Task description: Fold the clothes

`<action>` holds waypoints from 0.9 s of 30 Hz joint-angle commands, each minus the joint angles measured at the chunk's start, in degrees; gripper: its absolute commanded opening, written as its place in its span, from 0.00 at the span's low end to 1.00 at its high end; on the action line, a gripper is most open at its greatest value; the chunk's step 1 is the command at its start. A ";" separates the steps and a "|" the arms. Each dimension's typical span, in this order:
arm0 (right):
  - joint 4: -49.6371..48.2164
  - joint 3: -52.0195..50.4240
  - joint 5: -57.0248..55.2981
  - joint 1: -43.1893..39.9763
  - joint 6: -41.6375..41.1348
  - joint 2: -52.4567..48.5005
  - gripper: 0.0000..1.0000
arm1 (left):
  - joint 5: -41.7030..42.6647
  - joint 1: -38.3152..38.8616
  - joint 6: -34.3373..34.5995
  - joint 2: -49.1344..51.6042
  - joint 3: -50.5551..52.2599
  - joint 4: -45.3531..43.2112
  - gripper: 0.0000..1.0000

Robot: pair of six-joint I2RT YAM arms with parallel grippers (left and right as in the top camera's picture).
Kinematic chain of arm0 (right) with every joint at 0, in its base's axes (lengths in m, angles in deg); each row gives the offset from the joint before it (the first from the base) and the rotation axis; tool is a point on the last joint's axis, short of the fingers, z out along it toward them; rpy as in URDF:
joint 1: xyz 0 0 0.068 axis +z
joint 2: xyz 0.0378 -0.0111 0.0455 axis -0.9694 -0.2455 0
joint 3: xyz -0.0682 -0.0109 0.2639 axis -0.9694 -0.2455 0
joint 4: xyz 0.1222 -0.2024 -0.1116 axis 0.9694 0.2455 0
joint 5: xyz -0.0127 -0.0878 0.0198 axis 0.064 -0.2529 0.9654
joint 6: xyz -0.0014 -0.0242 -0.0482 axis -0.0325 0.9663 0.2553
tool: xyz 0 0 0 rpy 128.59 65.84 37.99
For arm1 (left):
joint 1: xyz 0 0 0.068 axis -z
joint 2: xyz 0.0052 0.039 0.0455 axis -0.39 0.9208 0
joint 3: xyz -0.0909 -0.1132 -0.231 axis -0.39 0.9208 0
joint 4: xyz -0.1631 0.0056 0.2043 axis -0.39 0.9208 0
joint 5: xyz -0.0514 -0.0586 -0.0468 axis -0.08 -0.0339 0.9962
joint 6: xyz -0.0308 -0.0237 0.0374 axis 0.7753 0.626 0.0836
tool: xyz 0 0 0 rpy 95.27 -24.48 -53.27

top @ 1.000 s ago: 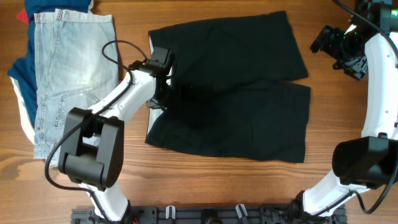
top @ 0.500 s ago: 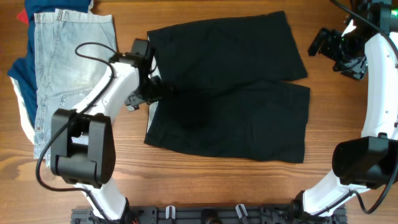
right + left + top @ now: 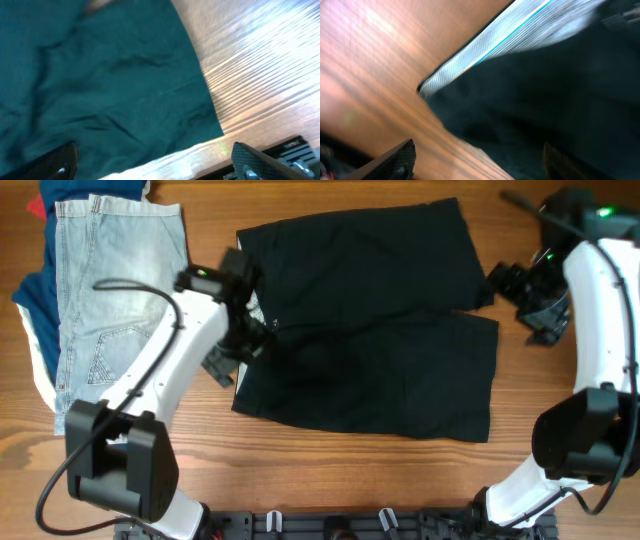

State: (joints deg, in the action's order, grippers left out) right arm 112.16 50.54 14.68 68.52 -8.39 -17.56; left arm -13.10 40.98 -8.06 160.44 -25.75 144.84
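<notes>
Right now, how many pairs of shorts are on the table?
2. The black shorts lie in the middle; the denim shorts at the left, on other clothes that may hide more.

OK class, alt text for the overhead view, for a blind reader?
Black shorts lie flat on a wooden table, the left gripper open at their waistband, the right gripper open by a leg hem. Denim shorts lie at the left edge.
</notes>
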 commanded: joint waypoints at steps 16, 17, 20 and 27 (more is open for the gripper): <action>-11.43 -18.05 6.23 5.22 7.04 1.55 0.98 | -5.92 8.02 25.70 0.13 19.80 -14.53 0.81; -11.72 -18.05 6.23 5.95 7.43 1.55 0.98 | -6.03 7.65 25.70 0.13 20.39 -15.91 0.81; -13.20 -18.05 6.21 8.00 8.44 1.55 1.00 | -9.31 6.58 25.73 0.13 21.07 -18.10 0.80; -13.38 -18.10 6.21 9.66 7.72 1.55 0.99 | -11.50 6.14 25.73 0.31 21.18 -19.23 0.04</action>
State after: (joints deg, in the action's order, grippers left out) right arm 98.29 32.60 20.06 78.03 -1.16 -17.54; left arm -21.42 47.38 16.70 160.44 -5.05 126.24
